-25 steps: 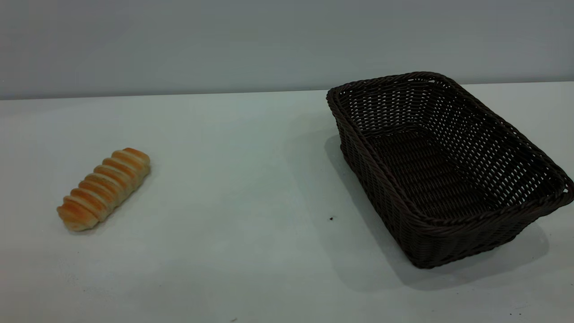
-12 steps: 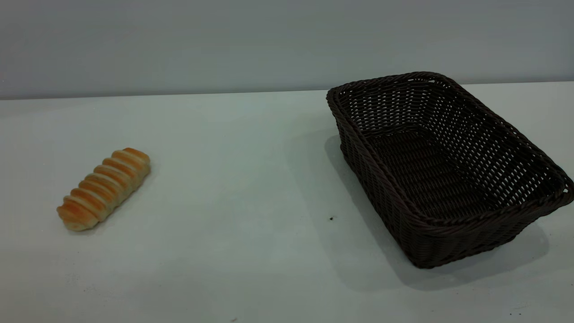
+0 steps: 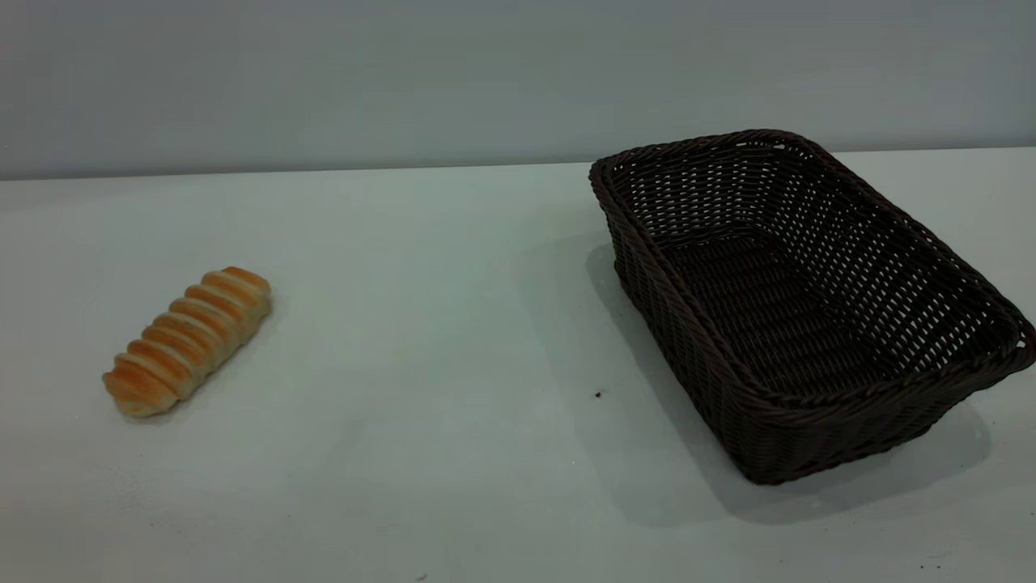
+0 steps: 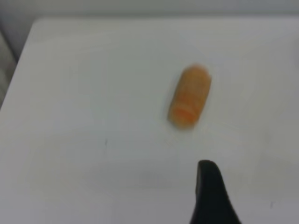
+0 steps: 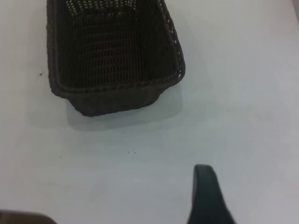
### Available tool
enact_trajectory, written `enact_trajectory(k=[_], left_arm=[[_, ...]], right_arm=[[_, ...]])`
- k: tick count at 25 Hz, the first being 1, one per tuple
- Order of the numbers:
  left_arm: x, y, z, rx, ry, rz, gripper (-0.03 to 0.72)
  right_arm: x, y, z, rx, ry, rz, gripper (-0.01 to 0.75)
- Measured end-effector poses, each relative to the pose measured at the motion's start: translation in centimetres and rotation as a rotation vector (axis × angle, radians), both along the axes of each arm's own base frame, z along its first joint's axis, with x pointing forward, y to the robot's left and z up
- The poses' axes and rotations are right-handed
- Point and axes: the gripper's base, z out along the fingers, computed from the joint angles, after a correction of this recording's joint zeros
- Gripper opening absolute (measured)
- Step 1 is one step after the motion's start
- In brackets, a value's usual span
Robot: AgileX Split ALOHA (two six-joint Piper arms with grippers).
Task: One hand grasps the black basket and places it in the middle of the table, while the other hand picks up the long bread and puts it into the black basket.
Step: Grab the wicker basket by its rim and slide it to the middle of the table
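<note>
Exterior view – long bread point(image 3: 187, 341), black basket point(image 3: 797, 308) well apart

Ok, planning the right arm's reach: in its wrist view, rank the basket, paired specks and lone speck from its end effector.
1. Paired specks, in the open, nearest.
2. Black basket, beyond them.
3. Lone speck, off the basket's side wall, farthest.

The exterior view is dim and even, with a cool grey-green cast over the surface point(image 3: 421, 340). The black basket point(image 3: 797, 304) throws a soft shadow toward the surface's near edge and toward the bread's side; the long bread point(image 3: 188, 340) has only a faint one. No glare shows. The left wrist view is bright, washed out and blurred, the bread a smeared orange shape. The right wrist view is sharper, though its weave detail sinks into darkness.
</note>
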Motion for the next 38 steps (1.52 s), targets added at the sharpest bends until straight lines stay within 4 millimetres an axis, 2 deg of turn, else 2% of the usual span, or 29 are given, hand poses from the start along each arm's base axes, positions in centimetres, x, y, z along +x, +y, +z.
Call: enact_trajectory(k=[5, 10, 16, 21, 27, 31, 38], left_arm=[[1.1, -0.1, 0.6, -0.006, -0.003, -0.005, 0.481], [4.6, -0.4, 0.9, 0.004, 0.108, -0.010, 0.481], [8.9, -0.8, 1.4, 0.014, 0.245, -0.013, 0.481], [11.1, -0.9, 2.2, 0.015, 0.300, -0.013, 0.481], [13.0, -1.1, 3.0, 0.001, 0.344, 0.001, 0.481], [14.1, -1.1, 2.7, 0.003, 0.385, 0.002, 0.481], [15.1, -1.2, 1.9, 0.004, 0.444, 0.005, 0.481]], right_arm=[[0.0, 0.0, 0.2, -0.006, -0.008, 0.004, 0.468], [2.1, 0.1, 1.3, -0.004, 0.037, 0.005, 0.466], [7.4, 0.5, 4.1, -0.004, 0.098, 0.019, 0.465], [12.9, 0.8, 5.6, -0.017, 0.169, 0.027, 0.465], [18.7, 1.3, 4.1, 0.016, 0.312, 0.028, 0.465], [20.8, 1.6, 2.7, 0.065, 0.346, 0.021, 0.465], [23.2, 2.3, 1.3, 0.198, 0.348, -0.017, 0.465]])
